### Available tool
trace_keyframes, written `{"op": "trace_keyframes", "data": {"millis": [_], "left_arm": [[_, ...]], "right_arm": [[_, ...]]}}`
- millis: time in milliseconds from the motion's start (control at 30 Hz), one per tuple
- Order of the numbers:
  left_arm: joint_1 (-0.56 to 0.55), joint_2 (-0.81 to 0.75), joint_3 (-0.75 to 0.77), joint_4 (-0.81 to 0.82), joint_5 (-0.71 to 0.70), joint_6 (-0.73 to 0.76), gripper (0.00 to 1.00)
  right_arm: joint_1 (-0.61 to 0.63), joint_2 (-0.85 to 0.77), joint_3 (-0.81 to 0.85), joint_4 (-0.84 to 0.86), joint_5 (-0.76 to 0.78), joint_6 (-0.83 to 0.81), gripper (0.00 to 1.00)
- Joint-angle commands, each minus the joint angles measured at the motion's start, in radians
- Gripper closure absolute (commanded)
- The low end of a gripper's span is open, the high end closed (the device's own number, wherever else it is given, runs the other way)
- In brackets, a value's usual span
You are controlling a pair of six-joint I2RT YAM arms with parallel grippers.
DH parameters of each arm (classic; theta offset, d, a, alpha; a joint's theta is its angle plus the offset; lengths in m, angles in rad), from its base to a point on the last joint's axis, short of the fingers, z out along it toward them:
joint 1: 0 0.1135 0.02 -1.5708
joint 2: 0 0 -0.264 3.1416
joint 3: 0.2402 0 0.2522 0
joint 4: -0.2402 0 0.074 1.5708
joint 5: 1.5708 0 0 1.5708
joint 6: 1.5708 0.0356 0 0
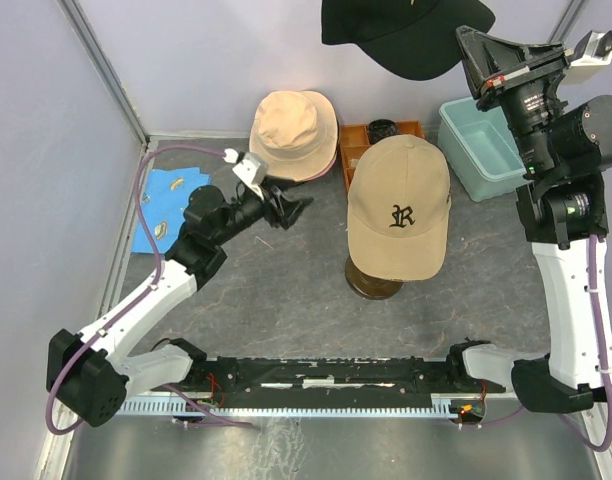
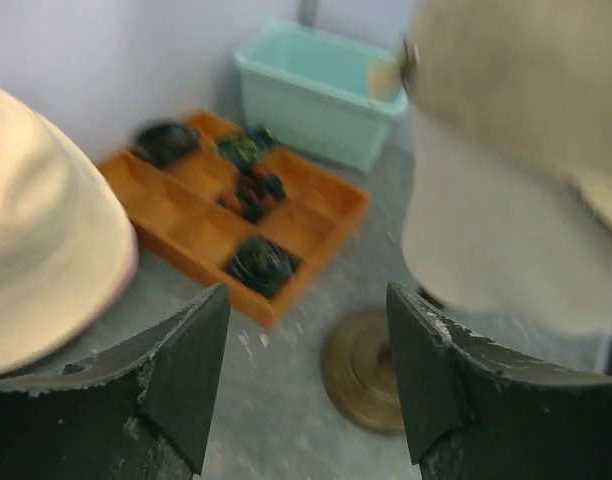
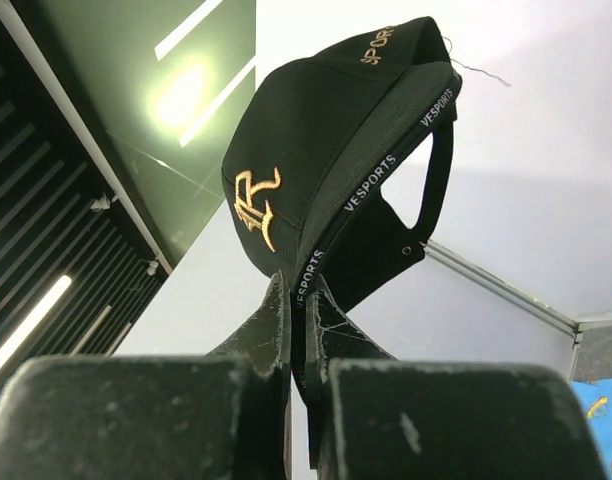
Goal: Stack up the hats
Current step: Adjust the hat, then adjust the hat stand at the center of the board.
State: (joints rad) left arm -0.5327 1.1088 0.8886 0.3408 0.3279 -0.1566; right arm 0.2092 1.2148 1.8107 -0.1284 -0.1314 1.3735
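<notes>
A tan cap with a black emblem (image 1: 398, 208) sits on a mannequin head on a brown stand (image 1: 374, 282); it also shows in the left wrist view (image 2: 506, 170). A beige bucket hat (image 1: 293, 133) lies at the back; it shows at the left of the left wrist view (image 2: 41, 250). My right gripper (image 1: 469, 52) is raised high and shut on the rim of a black cap with a gold logo (image 3: 316, 160), also in the top view (image 1: 406, 30). My left gripper (image 1: 291, 210) is open and empty between the bucket hat and the tan cap. The pink hat is mostly hidden under the bucket hat.
An orange tray (image 2: 236, 215) with dark items stands behind the tan cap. A teal tub (image 1: 481, 145) is at the back right. A blue cloth lies at the left. Grey walls close the back and left.
</notes>
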Motion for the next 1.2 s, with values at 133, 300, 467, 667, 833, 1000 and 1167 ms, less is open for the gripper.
{"op": "trace_keyframes", "data": {"millis": [133,300,467,667,833,1000,1167], "left_arm": [[-0.089,-0.053,-0.211,0.006,0.150,0.006,0.20],[-0.256,-0.042,-0.407,0.344,-0.134,0.020,0.14],[-0.330,0.120,-0.425,0.508,-0.305,0.046,0.13],[-0.354,0.330,-0.353,0.617,-0.276,0.076,0.13],[-0.366,0.464,-0.268,0.640,-0.278,0.114,0.13],[-0.378,0.542,-0.205,0.649,-0.242,0.145,0.13],[-0.395,0.593,-0.186,0.692,-0.204,0.139,0.13]], "right_arm": [[-0.081,-0.004,0.003,0.103,-0.087,0.096,1.00],[-0.106,0.010,0.012,0.113,-0.101,0.118,1.00],[-0.117,0.028,0.025,0.116,-0.118,0.142,1.00],[-0.139,0.036,0.049,0.094,-0.136,0.144,1.00],[-0.167,0.035,0.034,0.105,-0.155,0.175,1.00],[-0.207,0.036,0.005,0.132,-0.184,0.219,1.00],[-0.239,0.044,-0.019,0.156,-0.209,0.254,1.00]]}}
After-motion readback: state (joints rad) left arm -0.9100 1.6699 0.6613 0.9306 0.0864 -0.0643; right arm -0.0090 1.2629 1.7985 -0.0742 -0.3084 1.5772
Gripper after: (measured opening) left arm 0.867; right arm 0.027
